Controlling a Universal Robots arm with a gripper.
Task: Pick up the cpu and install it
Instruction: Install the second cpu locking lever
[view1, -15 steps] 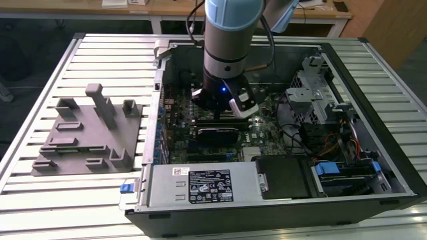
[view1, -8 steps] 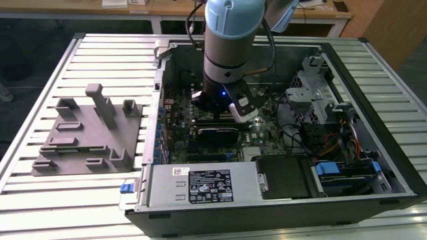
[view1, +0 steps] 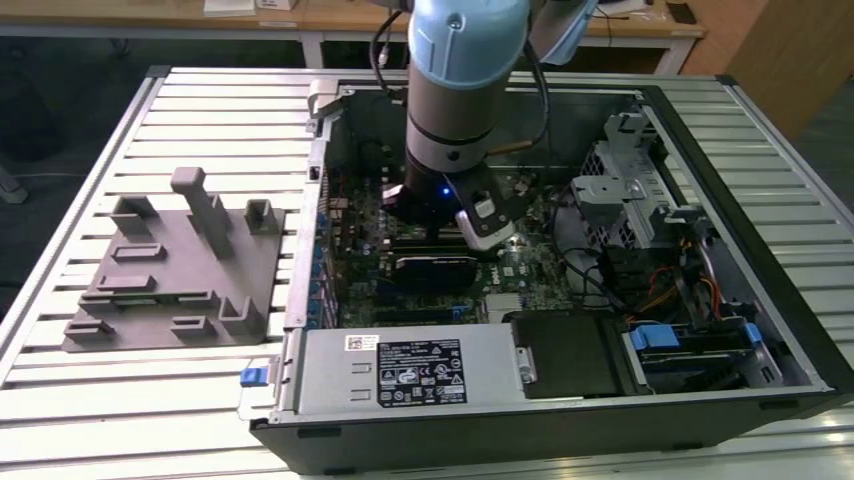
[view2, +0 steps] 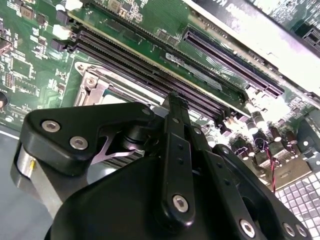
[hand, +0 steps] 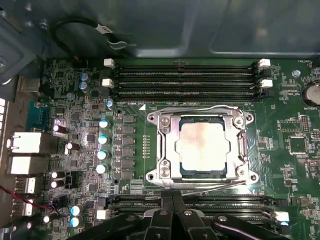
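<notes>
CPU sits in the metal-framed socket at frame centre of the first wrist view, pale heat spreader up, square to the frame, on the green motherboard. 4 RAM slots run above it. Gripper is at bottom centre, just below the socket, fingertips pressed together, holding nothing, not touching the chip. In the exterior view the arm reaches down into the open PC case; the grey moulded tray lies at the left.

Handling guess: light, stiff, thin, smooth-topped, fragile underneath. Take hold on 2 opposite edges, kept level.
</notes>
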